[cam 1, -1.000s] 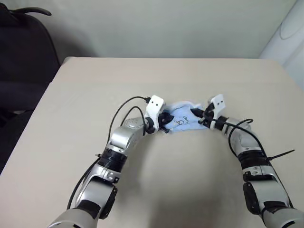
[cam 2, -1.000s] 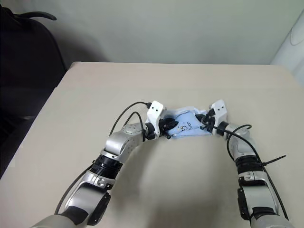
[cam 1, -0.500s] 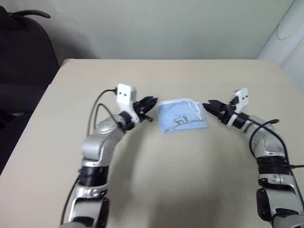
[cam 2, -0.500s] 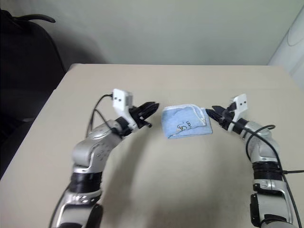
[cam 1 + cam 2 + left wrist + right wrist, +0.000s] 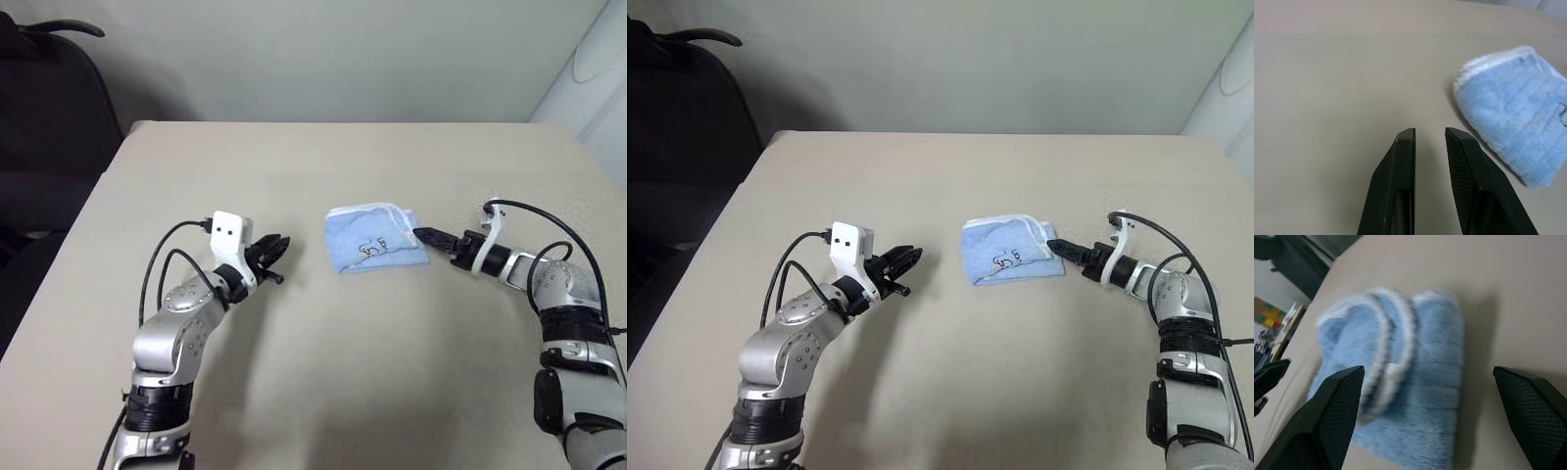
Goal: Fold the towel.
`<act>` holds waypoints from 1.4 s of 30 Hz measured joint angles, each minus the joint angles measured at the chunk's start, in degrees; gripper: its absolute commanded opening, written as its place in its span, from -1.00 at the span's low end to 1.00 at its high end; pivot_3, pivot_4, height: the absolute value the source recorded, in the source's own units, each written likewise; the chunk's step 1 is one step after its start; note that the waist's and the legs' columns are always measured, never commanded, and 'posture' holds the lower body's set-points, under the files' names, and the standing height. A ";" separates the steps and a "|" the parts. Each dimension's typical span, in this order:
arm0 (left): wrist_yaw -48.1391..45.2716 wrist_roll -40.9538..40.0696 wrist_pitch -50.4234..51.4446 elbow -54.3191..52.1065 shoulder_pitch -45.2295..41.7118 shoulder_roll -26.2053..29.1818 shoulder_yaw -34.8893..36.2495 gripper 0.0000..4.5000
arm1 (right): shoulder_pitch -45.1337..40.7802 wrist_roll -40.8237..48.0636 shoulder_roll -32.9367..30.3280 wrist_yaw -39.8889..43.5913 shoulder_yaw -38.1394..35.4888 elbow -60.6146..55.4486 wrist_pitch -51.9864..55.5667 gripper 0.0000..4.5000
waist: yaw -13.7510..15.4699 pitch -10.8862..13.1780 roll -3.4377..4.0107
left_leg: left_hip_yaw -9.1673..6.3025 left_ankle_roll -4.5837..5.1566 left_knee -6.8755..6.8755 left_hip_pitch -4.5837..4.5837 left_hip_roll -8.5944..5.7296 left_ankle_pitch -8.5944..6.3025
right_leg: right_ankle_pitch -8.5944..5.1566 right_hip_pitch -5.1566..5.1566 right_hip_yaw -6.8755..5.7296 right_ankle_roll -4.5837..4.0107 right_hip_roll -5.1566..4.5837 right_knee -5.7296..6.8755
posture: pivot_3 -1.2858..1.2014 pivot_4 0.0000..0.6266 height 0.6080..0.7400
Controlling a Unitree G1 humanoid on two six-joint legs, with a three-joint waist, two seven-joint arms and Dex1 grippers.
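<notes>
A small light-blue fluffy terry towel (image 5: 375, 239) lies folded mid beige tabletop (image 5: 323, 372), released: left gripper (image 5: 274, 249) jaws slightly apart, right gripper (image 5: 428, 235) jaws wide apart, the left already backed away, the right at the towel's right edge.

I saw the towel (image 5: 373, 241) as pale blue terry with white stitched edging and a small dark printed mark on top. It lay on a plain beige table (image 5: 323, 392). Both grippers, left (image 5: 272, 258) and right (image 5: 431, 235), had black fingers on white mounts, with silver-grey arms behind.
</notes>
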 measured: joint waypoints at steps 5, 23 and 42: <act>1.03 -0.07 0.59 -0.32 0.07 -0.98 -0.34 -0.53 | -3.56 -1.33 0.38 1.72 0.89 5.60 -0.54 0.98 | -0.28 -0.03 -0.04 | -0.01 0.00 0.01 0.07 0.01 0.00 | 0.00 0.04 0.00 0.00 0.03 0.04 | 0.03 -0.52 1.00; 2.02 -1.09 1.22 -0.37 0.06 -3.23 -1.20 -0.53 | -6.46 -5.85 5.48 5.40 7.52 3.70 -1.17 0.82 | -1.46 -0.05 -0.09 | -0.06 0.03 -0.05 0.17 0.06 -0.02 | 0.00 0.05 0.03 -0.01 0.11 0.03 | 0.03 -0.52 1.00; 3.01 -1.28 1.23 -0.98 1.51 -3.86 -1.81 -0.53 | 1.54 5.03 2.07 -6.40 -15.75 -5.44 5.83 -0.98 | 0.09 -0.05 -0.09 | -0.08 0.03 0.01 0.08 -0.08 -0.02 | 0.00 0.05 0.03 0.00 0.02 -0.01 | 0.03 -0.52 1.00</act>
